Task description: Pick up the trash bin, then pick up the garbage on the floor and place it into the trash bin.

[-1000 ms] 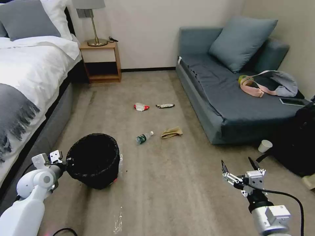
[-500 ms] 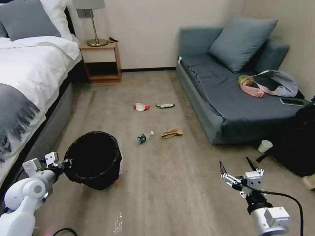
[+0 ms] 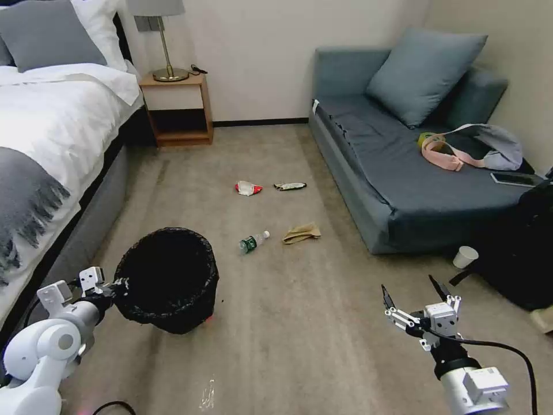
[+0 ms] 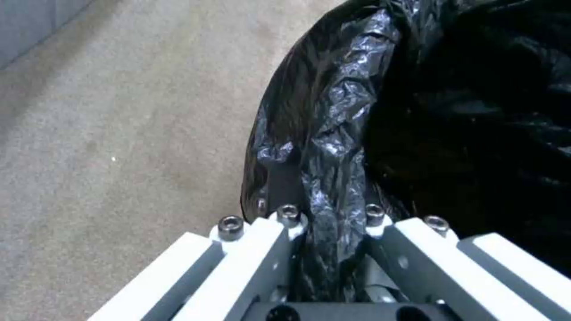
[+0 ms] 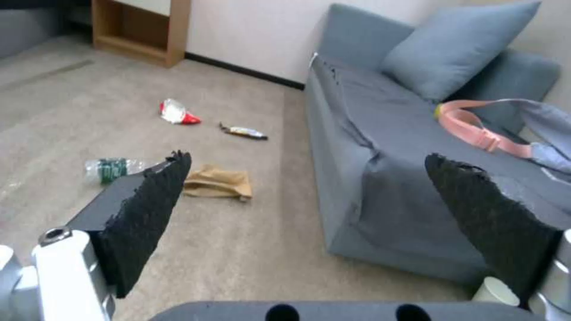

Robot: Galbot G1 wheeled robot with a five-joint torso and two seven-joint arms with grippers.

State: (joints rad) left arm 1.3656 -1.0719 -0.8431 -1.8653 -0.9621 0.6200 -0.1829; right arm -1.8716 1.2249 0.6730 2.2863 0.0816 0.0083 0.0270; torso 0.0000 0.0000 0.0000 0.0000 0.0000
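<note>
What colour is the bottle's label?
Green, on the clear bottle; clearest in the right wrist view.

The left gripper (image 3: 118, 284) has carried the trash bin (image 3: 167, 279) slightly farther.

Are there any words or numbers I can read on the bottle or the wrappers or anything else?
None can be read.
The bottle: its green label is too small and blurred.
The red-white wrapper: print too blurred.
The dark-gold wrapper: print too small.
The brown paper, the trash bin and the paper cup: no writing visible.
</note>
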